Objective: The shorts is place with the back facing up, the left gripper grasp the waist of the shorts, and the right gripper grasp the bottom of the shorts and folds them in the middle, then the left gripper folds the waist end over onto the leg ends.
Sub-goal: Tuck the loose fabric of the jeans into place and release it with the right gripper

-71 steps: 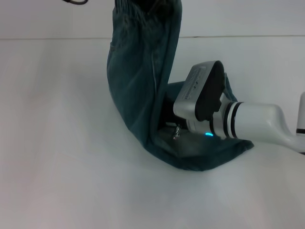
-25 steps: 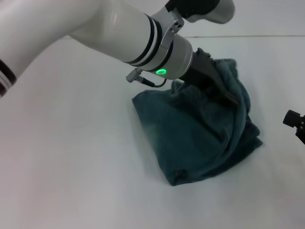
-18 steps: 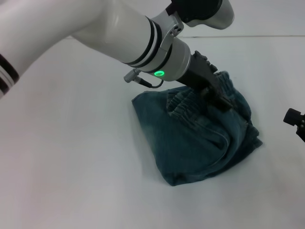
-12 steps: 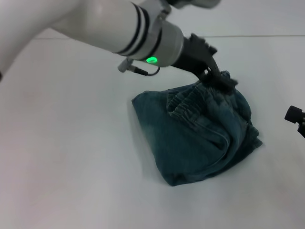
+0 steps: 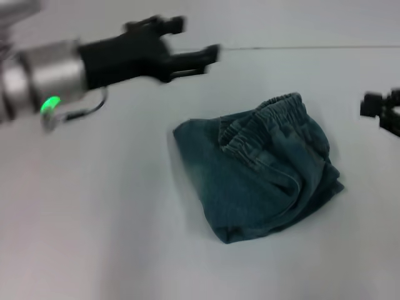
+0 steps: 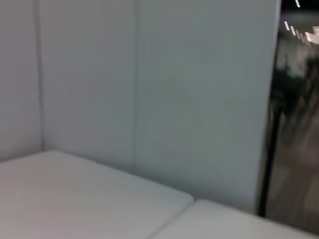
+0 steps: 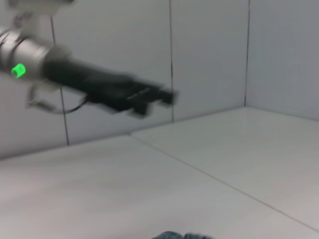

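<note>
Left gripper (image 5: 200, 55): up in the air at the far left, above the table (image 5: 94, 206); fingers spread, nothing between them. Blurred in the head view. Also seen from the side in the right wrist view (image 7: 157, 97), in front of the wall (image 7: 209, 55).
Left arm: green light (image 5: 49, 103) on the wrist ring, a thin cable loop just under it.
Shorts (image 5: 262, 175): folded bundle lying flat on the table, below and to the right of the left gripper, well apart from it; no gripper touches them.
Waist (image 5: 262, 122): ruffled elastic band on top of the bundle, on its far side, the side nearest the left gripper.
Leg ends: not made out; hidden under the fold or lost in the blur.
Right gripper (image 5: 381, 111): at the right edge, only partly in frame, off to the right of the shorts and clear of them; whether its fingers are apart or together cannot be told.
Left wrist view: wall panels, a table corner and, at the right edge, a dark blurred strip past the end of the wall.
</note>
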Controlling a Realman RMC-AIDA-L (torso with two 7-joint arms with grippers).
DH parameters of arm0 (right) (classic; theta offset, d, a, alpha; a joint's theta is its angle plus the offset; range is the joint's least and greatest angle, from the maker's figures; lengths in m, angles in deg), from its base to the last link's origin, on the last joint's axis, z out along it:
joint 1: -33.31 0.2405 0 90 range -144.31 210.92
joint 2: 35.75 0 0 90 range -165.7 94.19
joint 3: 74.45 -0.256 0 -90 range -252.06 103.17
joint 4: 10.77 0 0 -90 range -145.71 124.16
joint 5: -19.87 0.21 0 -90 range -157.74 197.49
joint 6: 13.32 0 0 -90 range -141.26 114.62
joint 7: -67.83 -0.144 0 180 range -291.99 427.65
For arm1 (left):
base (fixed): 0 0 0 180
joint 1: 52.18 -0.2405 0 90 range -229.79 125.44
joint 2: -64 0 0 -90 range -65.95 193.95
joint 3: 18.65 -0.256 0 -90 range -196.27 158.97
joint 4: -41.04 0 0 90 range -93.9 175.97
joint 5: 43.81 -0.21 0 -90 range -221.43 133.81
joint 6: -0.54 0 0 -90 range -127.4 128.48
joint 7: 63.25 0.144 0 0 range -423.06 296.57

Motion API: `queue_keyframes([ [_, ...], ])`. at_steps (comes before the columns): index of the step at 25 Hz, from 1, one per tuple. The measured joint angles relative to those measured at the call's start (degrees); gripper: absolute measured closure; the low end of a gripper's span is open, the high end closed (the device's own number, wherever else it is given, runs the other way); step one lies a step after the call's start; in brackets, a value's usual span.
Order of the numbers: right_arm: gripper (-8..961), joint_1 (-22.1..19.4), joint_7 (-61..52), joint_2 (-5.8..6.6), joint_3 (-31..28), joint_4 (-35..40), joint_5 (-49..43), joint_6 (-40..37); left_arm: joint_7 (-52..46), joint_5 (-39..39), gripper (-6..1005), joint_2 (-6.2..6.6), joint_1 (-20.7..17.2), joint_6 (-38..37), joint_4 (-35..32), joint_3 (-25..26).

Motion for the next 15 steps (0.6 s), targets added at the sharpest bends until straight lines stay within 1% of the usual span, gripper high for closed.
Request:
queue_keyframes([
  [1, 802, 1.5, -2.44, 0.08, 0.21, 2.41, -1.73, -0.11, 2.83, 2.11, 70, -0.02, -1.21, -1.57, 2.15, 1.56],
  [3, 798, 4.93, -7.55, 0.18, 1.38, 7.29, -6.07, -0.62, 9.82, 7.17, 70, -0.14, -4.04, -5.38, 7.71, 6.53],
  [5, 795, 8.39, -11.84, 0.24, 3.48, 10.83, -9.64, -1.12, 14.66, 10.07, 70, -0.17, -5.78, -8.03, 13.16, 11.06],
  [8, 675, 15.03, -18.23, 0.38, 8.13, 15.37, -16.76, -2.79, 20.94, 11.5, 70, 0.26, -6.8, -12.88, 22.5, 19.34],
  [9, 635, 17.52, -19.97, 0.27, 9.68, 16.44, -19.97, -3.69, 22.42, 11.38, 70, 0.37, -6.93, -14.13, 24.53, 21.22],
  [11, 555, 22.49, -22.4, -0.26, 12.12, 18.03, -27.37, -6.07, 25.9, 10.83, 70, 0.51, -8.11, -15.87, 28.42, 25.45],
  [13, 510, 27.81, -23.67, -1.21, 15.16, 18.82, -35.65, -8.77, 27.5, 10.72, 70, 0.45, -9.28, -16.22, 29.66, 26.86],
  [15, 466, 31.69, -24.99, -1.97, 18.95, 19.17, -41.45, -9.92, 28.83, 10.66, 70, 0.31, -10.62, -16.34, 30.59, 27.81],
])
